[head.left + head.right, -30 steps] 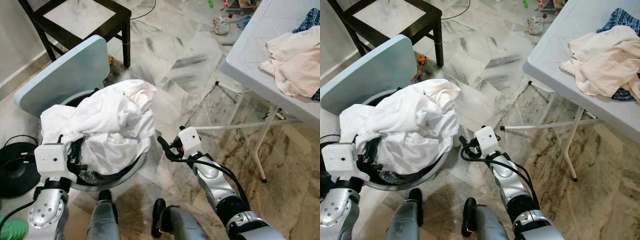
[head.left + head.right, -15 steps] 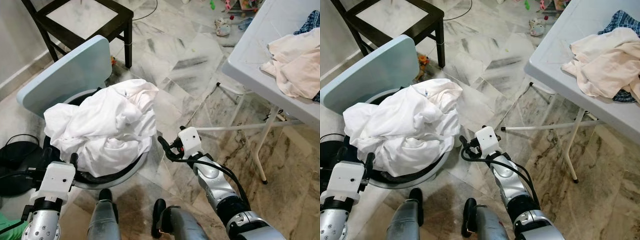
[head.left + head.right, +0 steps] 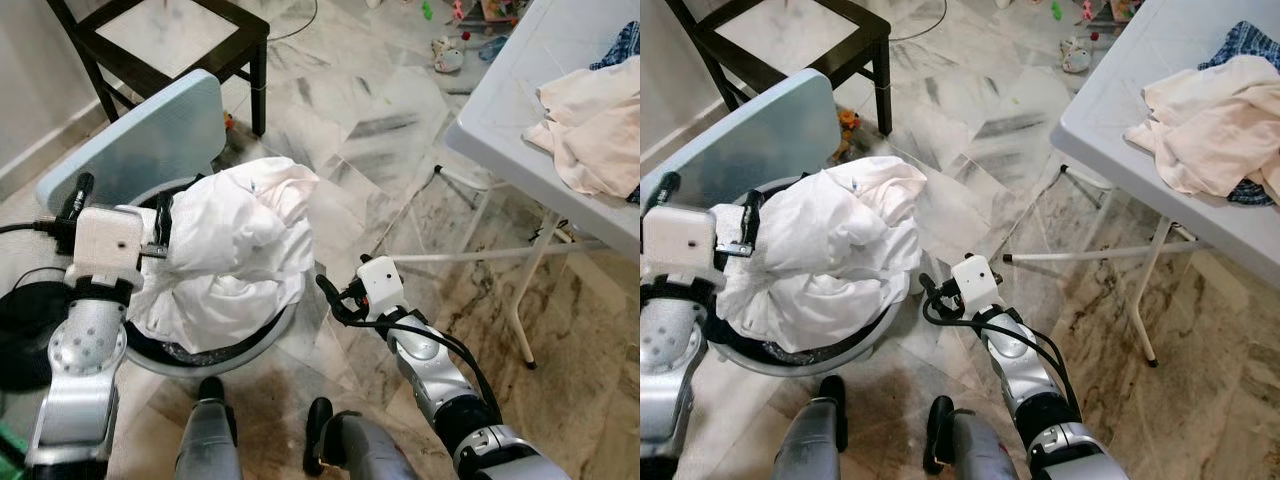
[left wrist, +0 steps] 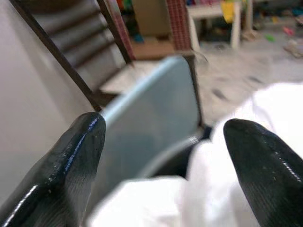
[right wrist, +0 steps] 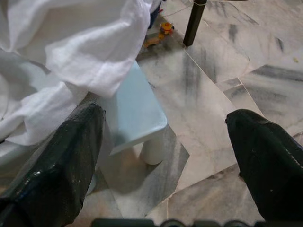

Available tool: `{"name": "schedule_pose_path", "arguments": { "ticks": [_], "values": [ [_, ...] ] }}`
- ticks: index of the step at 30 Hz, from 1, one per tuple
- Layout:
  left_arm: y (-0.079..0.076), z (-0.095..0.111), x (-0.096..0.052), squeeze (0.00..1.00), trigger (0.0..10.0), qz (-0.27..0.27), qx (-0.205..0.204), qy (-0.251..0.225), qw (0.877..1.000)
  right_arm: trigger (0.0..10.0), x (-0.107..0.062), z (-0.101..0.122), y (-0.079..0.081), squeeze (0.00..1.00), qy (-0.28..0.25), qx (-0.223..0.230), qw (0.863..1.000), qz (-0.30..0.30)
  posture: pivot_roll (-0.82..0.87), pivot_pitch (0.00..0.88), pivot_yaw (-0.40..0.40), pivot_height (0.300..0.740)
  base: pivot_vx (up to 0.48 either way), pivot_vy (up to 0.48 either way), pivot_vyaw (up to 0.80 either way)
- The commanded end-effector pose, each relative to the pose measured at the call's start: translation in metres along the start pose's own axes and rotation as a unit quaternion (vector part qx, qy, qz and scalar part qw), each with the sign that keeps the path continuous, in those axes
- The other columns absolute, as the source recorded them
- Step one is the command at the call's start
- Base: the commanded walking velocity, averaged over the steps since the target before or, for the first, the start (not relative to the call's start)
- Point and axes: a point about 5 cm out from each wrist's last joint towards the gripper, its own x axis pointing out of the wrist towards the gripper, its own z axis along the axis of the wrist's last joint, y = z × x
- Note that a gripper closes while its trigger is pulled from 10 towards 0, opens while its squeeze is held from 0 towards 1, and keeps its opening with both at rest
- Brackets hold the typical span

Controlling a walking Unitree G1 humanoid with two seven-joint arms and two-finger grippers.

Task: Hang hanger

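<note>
A heap of white clothes (image 3: 235, 250) fills a round basket (image 3: 225, 349) on the seat of a pale blue chair at my front left. My left gripper (image 3: 120, 204) is raised at the heap's left side, open; one of its fingers (image 3: 164, 217) is against the cloth, and nothing sits between them. The left wrist view shows the left gripper (image 4: 163, 135) with its fingers wide apart before white cloth (image 4: 265, 104). My right gripper (image 3: 331, 298) hangs low just right of the basket, open and holding nothing. In the right wrist view the right gripper (image 5: 163, 118) faces the white cloth (image 5: 71, 52) and marble floor.
The pale blue chair's backrest stands at the basket's far side. Behind it stands a black chair (image 3: 210, 50). A white folding table (image 3: 500, 110) on the right carries cream clothes (image 3: 590, 120); its legs (image 3: 520, 310) reach the floor near my right arm. Toys (image 3: 447, 55) lie farther off.
My left arm has swung up from low beside the basket's near left to the left side of the cloth heap. The right arm has stayed put.
</note>
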Motion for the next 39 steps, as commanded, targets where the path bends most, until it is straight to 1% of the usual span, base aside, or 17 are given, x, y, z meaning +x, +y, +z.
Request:
{"name": "schedule_pose_path", "arguments": {
  "ticks": [1, 5, 6, 7, 8, 14, 15, 16, 19, 25, 26, 27, 28, 29, 30, 34, 39],
  "values": [
    [-0.006, -0.011, -0.002, 1.00, 10.0, -0.020, -0.012, 0.023, 0.999, 10.0, -0.008, -0.010, -0.003, 0.00, 0.015, 0.004, 1.000, -0.006, 0.30, 0.342, -0.179, 0.740, 0.000, 0.000, 0.00],
    [-0.020, -0.022, 0.006, 0.99, 10.0, -0.065, -0.044, 0.053, 0.995, 10.0, -0.009, -0.010, -0.006, 0.00, 0.012, 0.002, 1.000, -0.010, 0.26, 0.343, -0.178, 0.740, 0.000, 0.000, 0.00],
    [-0.029, -0.021, 0.013, 0.67, 10.0, -0.083, -0.061, 0.047, 0.994, 10.0, -0.011, -0.011, -0.006, 0.00, 0.012, 0.000, 1.000, -0.013, 0.26, 0.345, -0.177, 0.740, 0.000, 0.000, 0.00],
    [-0.029, -0.021, 0.013, 0.67, 10.0, -0.083, -0.061, 0.047, 0.994, 10.0, -0.011, -0.011, -0.006, 0.00, 0.012, 0.000, 1.000, -0.013, 0.26, 0.345, -0.177, 0.740, 0.000, 0.000, 0.00],
    [-0.035, -0.016, 0.021, 0.55, 10.0, -0.091, -0.075, 0.037, 0.992, 10.0, -0.013, -0.012, -0.007, 0.00, 0.012, -0.002, 1.000, -0.014, 0.24, 0.345, -0.174, 0.740, 0.000, 0.000, 0.00],
    [-0.052, 0.010, 0.039, 0.58, 10.0, -0.114, -0.089, -0.022, 0.989, 10.0, -0.016, -0.014, -0.006, 0.00, 0.012, -0.003, 1.000, -0.017, 0.23, 0.344, -0.170, 0.740, 0.000, 0.000, 0.00],
    [-0.054, 0.016, 0.039, 0.64, 10.0, -0.112, -0.091, -0.039, 0.989, 10.0, -0.016, -0.015, -0.006, 0.00, 0.012, -0.003, 1.000, -0.017, 0.22, 0.342, -0.166, 0.740, 0.000, 0.000, 0.00],
    [-0.055, 0.019, 0.040, 0.89, 10.0, -0.112, -0.088, -0.048, 0.989, 10.0, -0.016, -0.015, -0.006, 0.00, 0.013, -0.003, 1.000, -0.017, 0.22, 0.342, -0.167, 0.740, 0.000, 0.000, 0.00],
    [-0.056, 0.023, 0.041, 1.00, 10.0, -0.114, -0.087, -0.060, 0.988, 10.0, -0.016, -0.015, -0.006, 0.00, 0.013, -0.003, 1.000, -0.018, 0.23, 0.343, -0.167, 0.740, 0.000, 0.000, 0.00],
    [-0.073, -0.012, 0.038, 1.00, 10.0, -0.155, -0.107, 0.047, 0.981, 10.0, -0.015, -0.013, -0.005, 0.00, 0.013, -0.004, 1.000, -0.017, 0.23, 0.343, -0.168, 0.740, 0.000, 0.000, 0.00],
    [-0.075, -0.017, 0.037, 0.57, 10.0, -0.155, -0.110, 0.064, 0.980, 10.0, -0.015, -0.013, -0.005, 0.00, 0.012, -0.004, 1.000, -0.017, 0.23, 0.344, -0.169, 0.740, 0.000, 0.000, 0.00],
    [-0.077, -0.028, 0.033, 0.00, 9.3, -0.156, -0.117, 0.098, 0.976, 10.0, -0.015, -0.013, -0.005, 0.00, 0.012, -0.004, 1.000, -0.017, 0.23, 0.343, -0.169, 0.740, 0.000, 0.000, 0.00],
    [-0.076, -0.032, 0.031, 0.00, 2.4, -0.149, -0.119, 0.106, 0.976, 10.0, -0.015, -0.013, -0.005, 0.00, 0.013, -0.004, 1.000, -0.017, 0.23, 0.343, -0.169, 0.740, 0.000, 0.000, 0.00],
    [-0.075, -0.033, 0.031, 0.00, 2.4, -0.144, -0.120, 0.109, 0.976, 10.0, -0.015, -0.012, -0.005, 0.00, 0.013, -0.005, 1.000, -0.017, 0.23, 0.344, -0.170, 0.740, 0.000, 0.000, 0.00],
    [-0.075, -0.035, 0.030, 0.00, 0.0, -0.144, -0.125, 0.112, 0.975, 10.0, -0.015, -0.012, -0.005, 0.00, 0.013, -0.005, 1.000, -0.017, 0.23, 0.344, -0.170, 0.740, 0.000, 0.000, 0.00],
    [-0.071, -0.035, 0.029, 0.00, 0.0, -0.143, -0.135, 0.099, 0.975, 10.0, -0.016, -0.013, -0.006, 0.00, 0.015, -0.004, 1.000, -0.016, 0.23, 0.343, -0.173, 0.740, 0.000, 0.000, 0.00],
    [-0.060, -0.019, 0.032, 0.00, 0.0, -0.115, -0.083, 0.043, 0.989, 10.0, -0.016, -0.013, -0.007, 0.00, 0.017, -0.003, 1.000, -0.011, 0.24, 0.341, -0.178, 0.740, 0.000, 0.000, 0.00]
  ]
}}
